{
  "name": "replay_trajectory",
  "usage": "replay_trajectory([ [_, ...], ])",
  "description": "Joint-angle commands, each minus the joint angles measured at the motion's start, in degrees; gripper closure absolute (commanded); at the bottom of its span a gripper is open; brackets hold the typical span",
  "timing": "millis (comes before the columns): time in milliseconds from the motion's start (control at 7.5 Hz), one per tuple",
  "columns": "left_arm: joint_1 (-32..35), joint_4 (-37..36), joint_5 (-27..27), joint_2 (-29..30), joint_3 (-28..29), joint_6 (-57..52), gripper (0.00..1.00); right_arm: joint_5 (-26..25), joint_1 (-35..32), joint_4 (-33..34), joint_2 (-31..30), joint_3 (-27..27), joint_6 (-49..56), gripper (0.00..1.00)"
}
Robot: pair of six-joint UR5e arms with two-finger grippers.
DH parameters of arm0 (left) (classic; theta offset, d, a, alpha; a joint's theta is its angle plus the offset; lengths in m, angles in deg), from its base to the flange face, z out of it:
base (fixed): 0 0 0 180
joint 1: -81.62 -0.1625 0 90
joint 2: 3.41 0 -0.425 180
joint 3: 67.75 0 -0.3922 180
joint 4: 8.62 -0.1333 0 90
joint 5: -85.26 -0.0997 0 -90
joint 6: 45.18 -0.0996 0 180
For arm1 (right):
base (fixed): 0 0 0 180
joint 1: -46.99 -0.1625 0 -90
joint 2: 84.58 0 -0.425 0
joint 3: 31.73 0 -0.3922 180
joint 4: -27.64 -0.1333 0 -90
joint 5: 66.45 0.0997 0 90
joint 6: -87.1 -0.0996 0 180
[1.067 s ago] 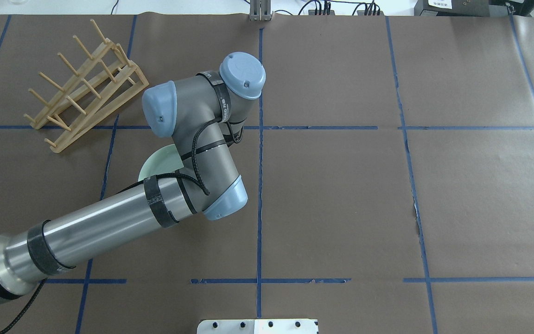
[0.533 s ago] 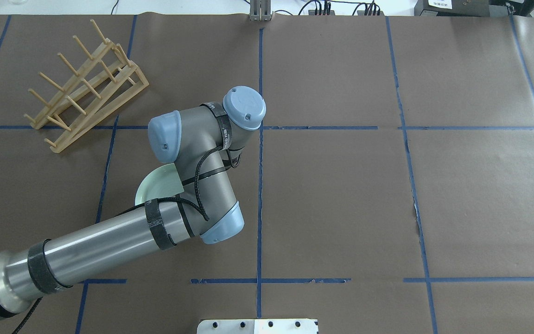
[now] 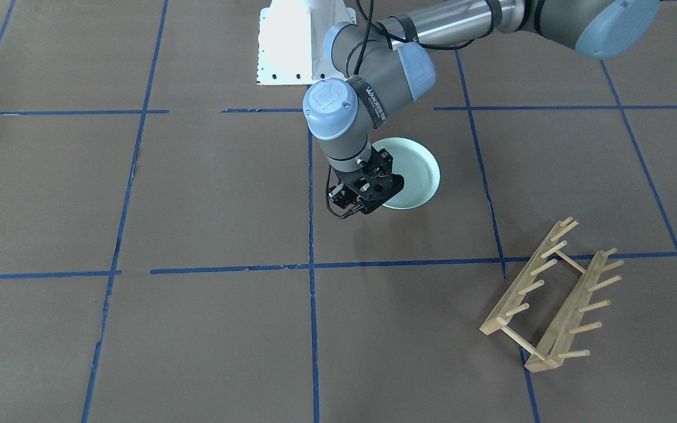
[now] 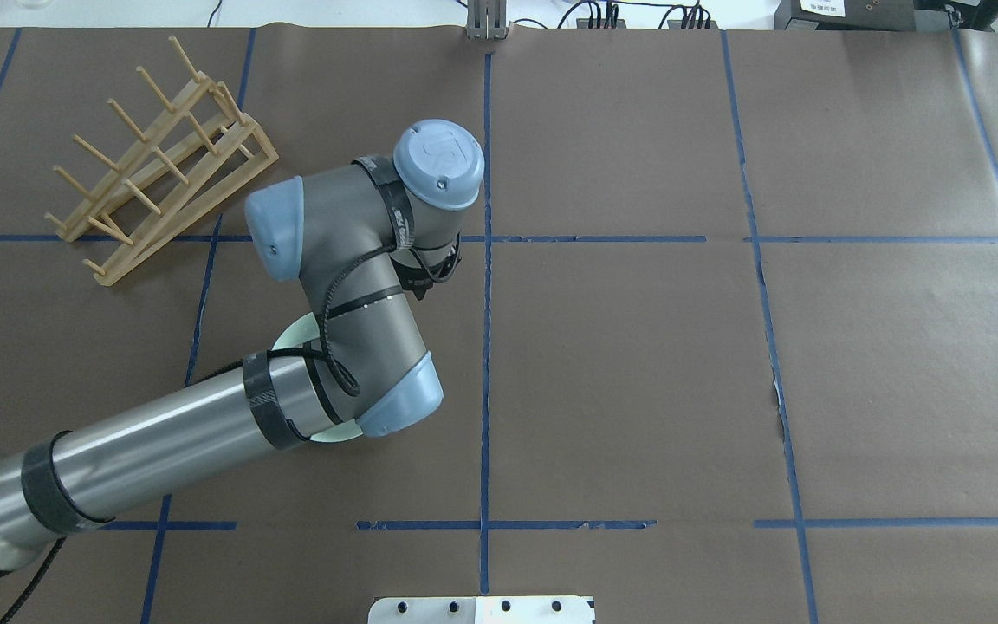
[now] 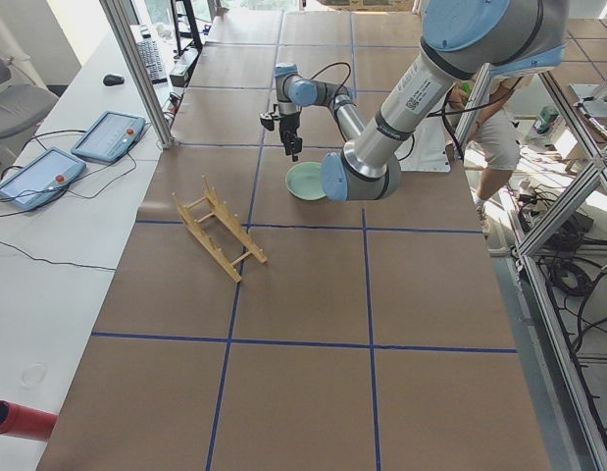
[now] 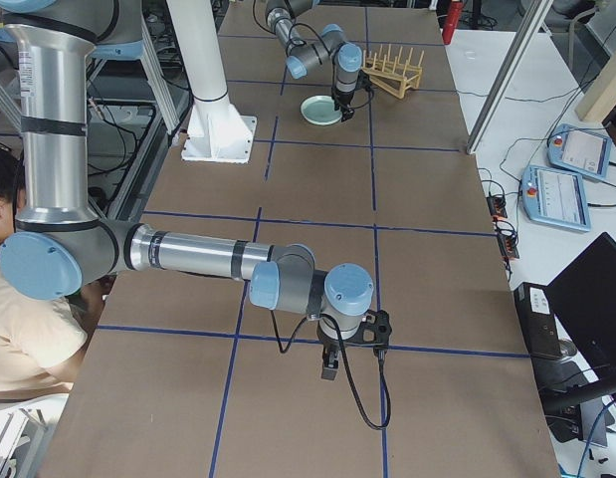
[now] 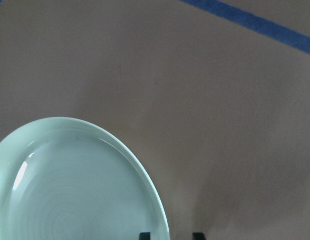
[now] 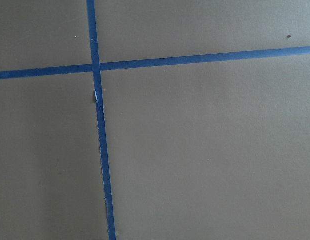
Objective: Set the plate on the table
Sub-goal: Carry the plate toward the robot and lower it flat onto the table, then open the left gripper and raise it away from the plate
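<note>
The pale mint-green plate (image 3: 415, 167) lies flat on the brown-paper table (image 3: 197, 194), just to the left of the centre tape line as the robot sees it. My left gripper (image 3: 362, 202) hangs over the plate's far rim, fingers pointing down, open and empty. In the left wrist view the plate (image 7: 69, 185) fills the lower left, and the two dark fingertips (image 7: 143, 235) stand apart at the bottom edge. In the overhead view my left arm hides most of the plate (image 4: 291, 334). My right gripper (image 6: 352, 349) shows only in the exterior right view, open and empty.
A light wooden peg rack (image 3: 553, 296) stands empty on the table's far left (image 4: 161, 160). The white robot base (image 3: 291, 41) is at the near edge. Blue tape lines (image 8: 97, 125) cross under my right wrist.
The left arm first came down and toward the robot with the plate. Its wrist has since risen and moved away from the robot, and the plate stays on the table.
</note>
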Motion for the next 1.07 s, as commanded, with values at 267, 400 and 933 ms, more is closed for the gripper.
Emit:
replay_trajectory([
  [267,23.6,-1.2,6.2,-11.2,-17.2,-36.0,0.0,0.0,0.0,0.0,0.0,0.0,0.0,0.0],
  [400,32.3,-1.1,10.6,-14.3,-17.2,-49.7,0.0,0.0,0.0,0.0,0.0,0.0,0.0,0.0],
  [933,56.6,0.1,19.6,-31.9,-15.2,-92.3,0.0,0.0,0.0,0.0,0.0,0.0,0.0,0.0],
])
